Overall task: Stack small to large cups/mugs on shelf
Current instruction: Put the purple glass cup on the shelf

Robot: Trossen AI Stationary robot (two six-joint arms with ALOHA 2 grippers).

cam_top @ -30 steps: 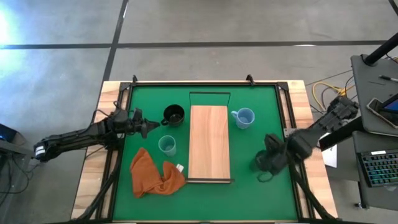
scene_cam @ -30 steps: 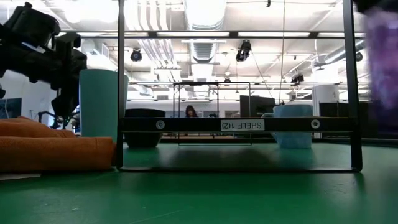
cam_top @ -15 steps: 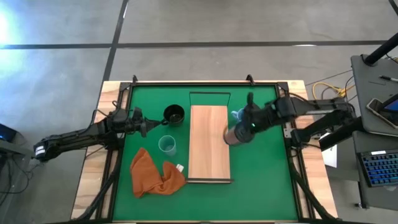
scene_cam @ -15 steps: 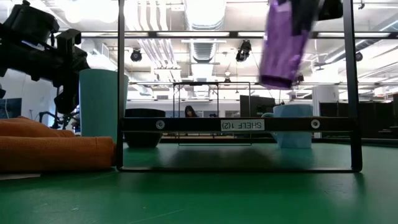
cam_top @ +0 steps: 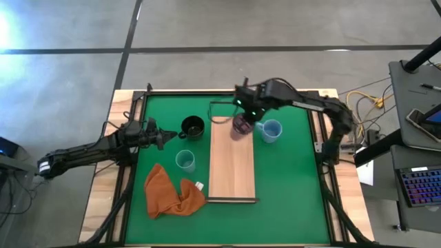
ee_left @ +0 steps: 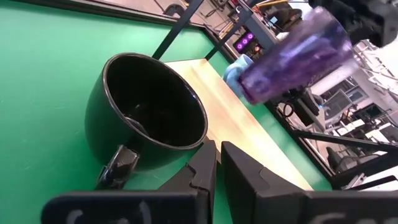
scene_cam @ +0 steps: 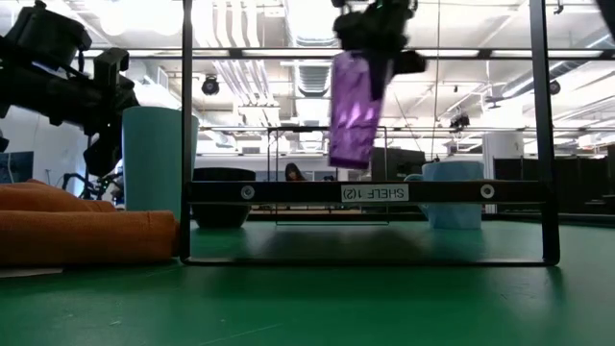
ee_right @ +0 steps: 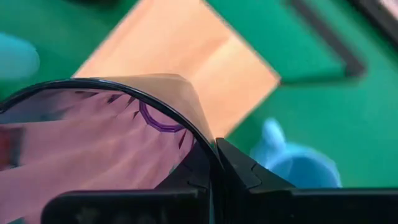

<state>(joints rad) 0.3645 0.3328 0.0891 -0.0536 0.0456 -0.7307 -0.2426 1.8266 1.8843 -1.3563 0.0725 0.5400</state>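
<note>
My right gripper (cam_top: 243,117) is shut on the dark purple cup (scene_cam: 355,111), held above the far end of the light-wood shelf (cam_top: 231,162). The light blue mug (cam_top: 271,130) stands on the mat right of the shelf. The black mug (cam_top: 192,127) and the translucent teal cup (cam_top: 185,160) stand on the mat left of it. My left gripper (ee_left: 216,167) is shut, its tips right beside the black mug's wall (ee_left: 149,124); I cannot tell whether they touch it. My right gripper holds the purple cup by its wall at the rim (ee_right: 200,134), one finger inside and one outside. The fingers come from above, pointing down. The cup hangs below them (scene_cam: 355,111), slightly tilted, mouth up, clear of the shelf board.
An orange cloth (cam_top: 172,193) lies on the green mat (cam_top: 289,200) near the shelf's near left corner. Black wire frames (scene_cam: 365,192) stand at both ends of the shelf.
My right gripper has carried the purple cup from the mat's near right toward the far edge and the left, over the shelf's far end. The cup has stayed off the table throughout and has come down a little in the last half second.
</note>
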